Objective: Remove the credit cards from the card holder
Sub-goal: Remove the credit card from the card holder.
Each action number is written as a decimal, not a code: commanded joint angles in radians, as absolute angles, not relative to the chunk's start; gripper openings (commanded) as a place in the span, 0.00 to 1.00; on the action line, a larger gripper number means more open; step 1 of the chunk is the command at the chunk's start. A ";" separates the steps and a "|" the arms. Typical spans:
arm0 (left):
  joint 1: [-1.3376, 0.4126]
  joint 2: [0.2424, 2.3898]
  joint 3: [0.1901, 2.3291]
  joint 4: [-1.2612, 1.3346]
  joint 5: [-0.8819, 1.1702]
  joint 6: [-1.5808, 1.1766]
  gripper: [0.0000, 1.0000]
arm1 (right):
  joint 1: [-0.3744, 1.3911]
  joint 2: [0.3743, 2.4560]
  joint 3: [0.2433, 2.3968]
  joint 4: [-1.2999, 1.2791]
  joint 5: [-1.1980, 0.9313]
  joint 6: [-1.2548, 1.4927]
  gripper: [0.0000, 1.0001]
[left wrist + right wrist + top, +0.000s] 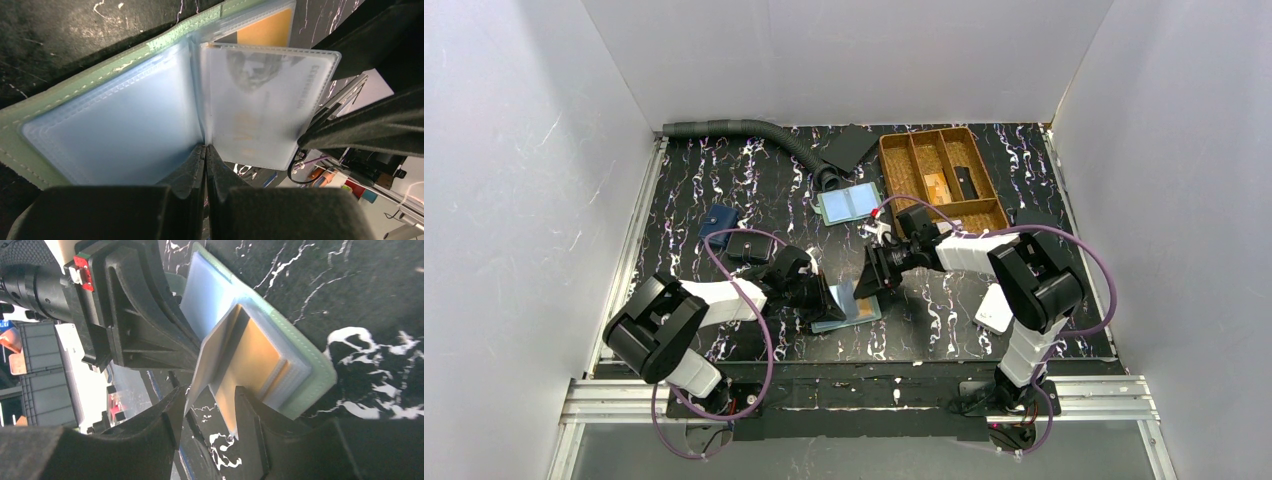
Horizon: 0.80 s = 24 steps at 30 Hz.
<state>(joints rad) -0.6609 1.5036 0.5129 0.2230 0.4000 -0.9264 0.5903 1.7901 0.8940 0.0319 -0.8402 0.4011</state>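
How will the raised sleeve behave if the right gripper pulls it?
Sleeve probably floppy: thin frosted plastic, attached only at the fold. Likely slick, so a pinch may slide. The card inside looks stiffer; the holder seems light and could lift, though the left gripper is shut at its fold.

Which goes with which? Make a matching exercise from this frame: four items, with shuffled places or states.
Items
A. left end effector
B. right end effector
C. card holder
D. brown compartment tray

Places or states
1. at the back right
2. shut, at the holder's inner fold
3. open, one finger on either side of the raised sleeve
4. lying open between the two arms

Pairs: A-2, B-3, C-4, D-1
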 commanded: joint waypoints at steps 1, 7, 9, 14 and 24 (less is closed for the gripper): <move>-0.658 1.537 0.489 0.144 0.311 -0.902 0.00 | 0.612 1.804 0.905 0.067 -0.889 0.410 0.50; -0.657 1.514 0.487 0.145 0.316 -0.906 0.06 | 0.630 1.809 0.904 0.111 -0.951 0.438 0.49; -0.658 1.503 0.487 0.145 0.316 -0.909 0.11 | 0.639 1.805 0.902 0.124 -0.959 0.446 0.49; -0.654 1.460 0.478 0.146 0.320 -0.919 0.24 | 0.649 1.813 0.905 0.136 -0.966 0.451 0.47; -0.647 1.392 0.451 0.135 0.328 -0.927 0.26 | 0.650 1.809 0.901 0.167 -0.965 0.477 0.47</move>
